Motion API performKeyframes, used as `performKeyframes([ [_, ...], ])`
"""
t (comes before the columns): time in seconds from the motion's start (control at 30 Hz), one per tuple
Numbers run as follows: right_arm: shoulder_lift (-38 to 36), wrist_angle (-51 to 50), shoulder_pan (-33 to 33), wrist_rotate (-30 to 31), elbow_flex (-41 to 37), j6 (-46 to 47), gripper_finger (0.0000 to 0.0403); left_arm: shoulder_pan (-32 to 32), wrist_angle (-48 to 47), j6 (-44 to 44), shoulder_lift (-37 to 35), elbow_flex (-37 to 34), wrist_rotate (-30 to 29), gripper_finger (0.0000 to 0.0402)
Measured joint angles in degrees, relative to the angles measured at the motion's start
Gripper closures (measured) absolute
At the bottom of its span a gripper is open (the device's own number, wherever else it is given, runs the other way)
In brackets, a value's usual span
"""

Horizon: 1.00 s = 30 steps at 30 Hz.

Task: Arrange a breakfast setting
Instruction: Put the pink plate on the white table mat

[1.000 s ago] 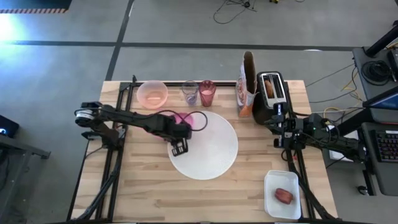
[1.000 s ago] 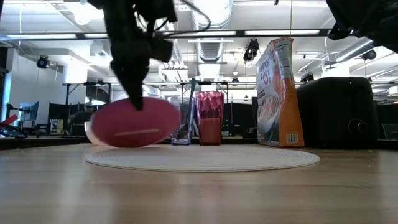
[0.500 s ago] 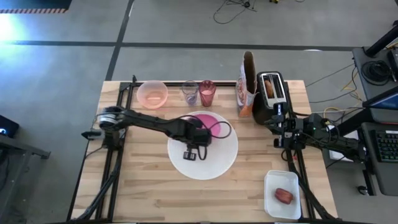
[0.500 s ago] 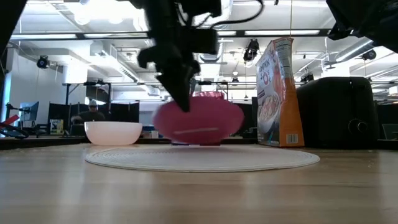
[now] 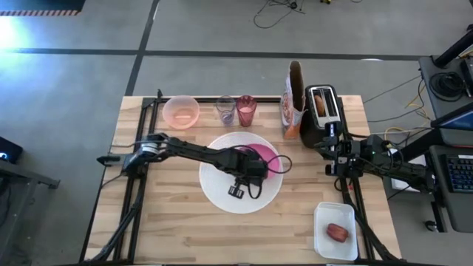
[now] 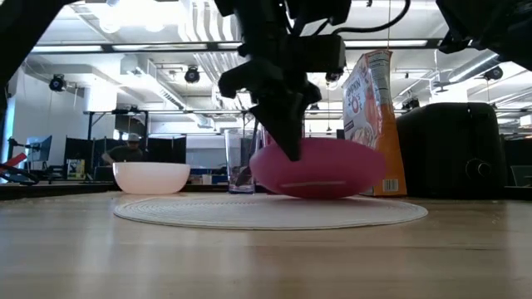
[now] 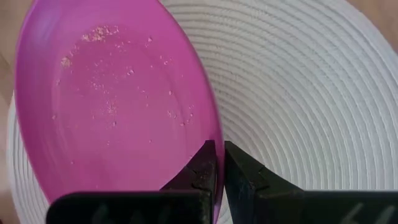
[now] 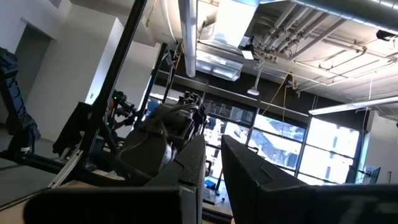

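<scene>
Gripping the rim of the magenta plate (image 7: 112, 106), the left gripper (image 7: 216, 163) held it tilted above the large white round placemat (image 5: 222, 193) at the table's (image 5: 185, 233) centre. The right gripper (image 8: 211, 155) waited near the right edge, its fingers close together and empty.
</scene>
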Motion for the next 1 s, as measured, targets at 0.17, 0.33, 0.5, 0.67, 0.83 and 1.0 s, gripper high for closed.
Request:
performKeyframes([
  [0.17,0.00,0.00,0.01,-0.01,-0.02,0.00,0.0360,-1.23,0.00,0.02,0.91,1.20,0.02,0.0398],
  [0.33,-0.02,-0.02,-0.01,-0.01,0.00,0.00,0.0360,-3.13,2.31,1.59,1.05,1.34,0.24,0.0398],
  [0.5,-0.02,-0.02,0.01,-0.01,0.00,0.00,0.0360,-3.67,2.80,1.64,1.07,0.72,0.33,0.0398],
  [0.67,-0.02,-0.02,-0.01,0.00,-0.02,0.00,0.0360,-3.56,3.26,-2.06,1.09,0.51,0.20,0.0398],
  [0.83,0.00,0.00,-0.01,-0.01,-0.02,0.00,0.0360,-3.52,4.00,-4.52,1.09,0.51,0.59,0.0387],
  [1.0,-0.02,0.00,0.00,-0.01,-0.02,0.00,0.0360,-3.65,4.09,-6.38,1.09,0.43,3.92,0.0354],
])
